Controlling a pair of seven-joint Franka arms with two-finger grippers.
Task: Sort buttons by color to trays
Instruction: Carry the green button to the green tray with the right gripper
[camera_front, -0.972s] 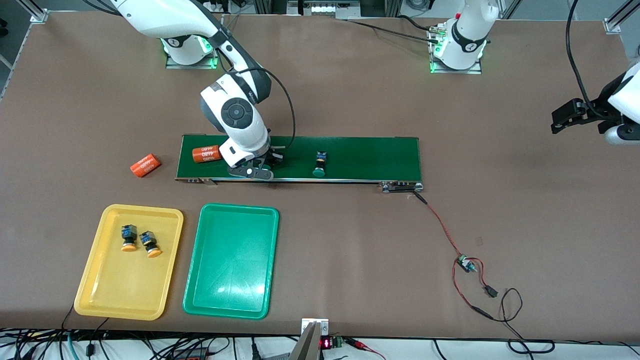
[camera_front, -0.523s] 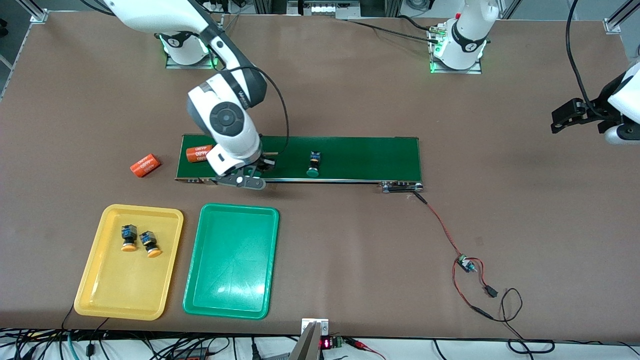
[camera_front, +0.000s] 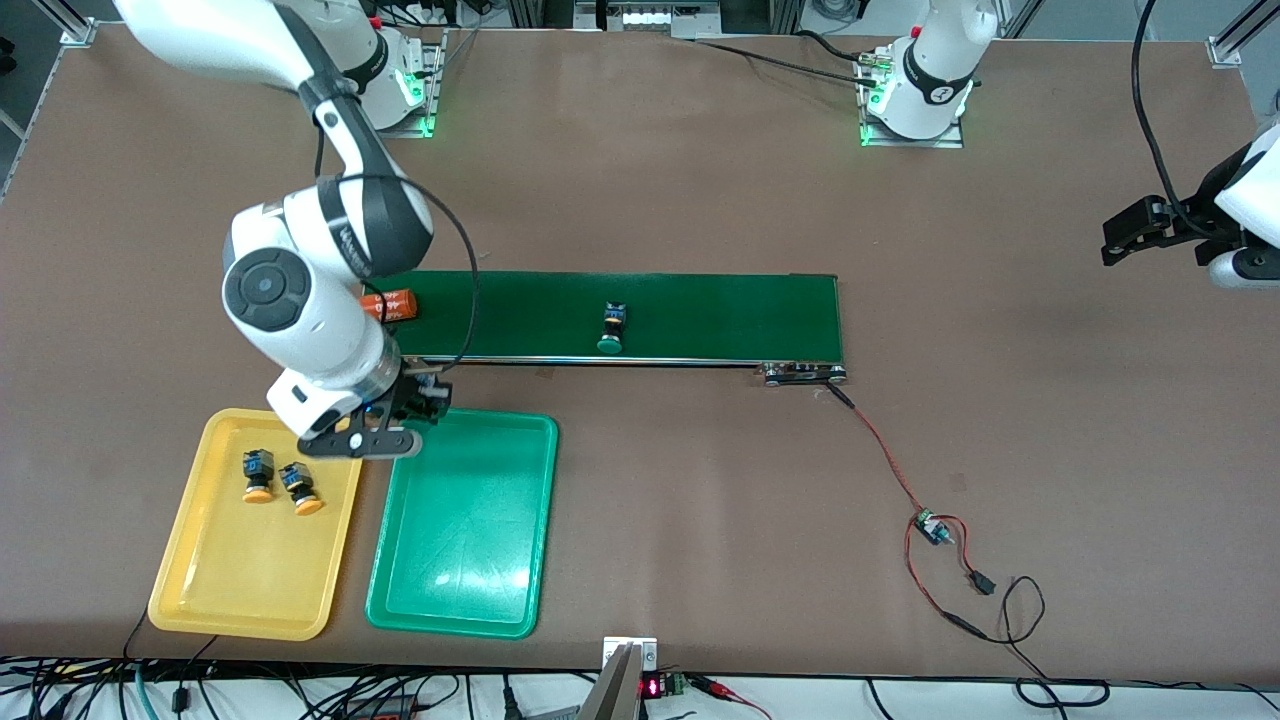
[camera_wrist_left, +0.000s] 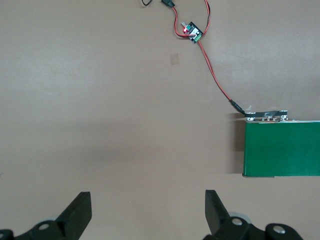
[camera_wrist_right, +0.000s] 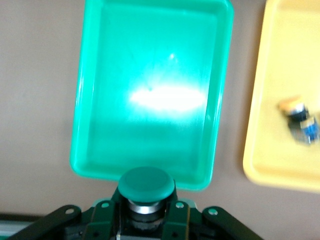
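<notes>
The orange cylinder (camera_front: 392, 303) on the belt (camera_front: 700, 315) carries white print too small to read. The right gripper (camera_front: 385, 425), bent down over the green tray (camera_front: 462, 600), clenches a green button (camera_wrist_right: 146, 183). The left gripper (camera_wrist_left: 147, 215) waits, fingers released. Another green button (camera_front: 611, 328) lies on the belt; two orange buttons (camera_front: 277, 482) sit in the yellow tray (camera_front: 235, 590).

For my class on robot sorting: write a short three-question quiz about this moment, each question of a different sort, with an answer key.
1. True or false: the green tray already holds a button.
2. What does the right gripper hold? A) an orange cylinder B) a green-capped button C) nothing
3. Fill in: both orange-capped buttons lie in the ___ tray.

Key
1. False. It is empty; a second green-capped button lies on the conveyor belt.
2. B. The right gripper is over the green tray, at the edge nearer the belt. The left gripper waits open at its end of the table.
3. yellow
</notes>
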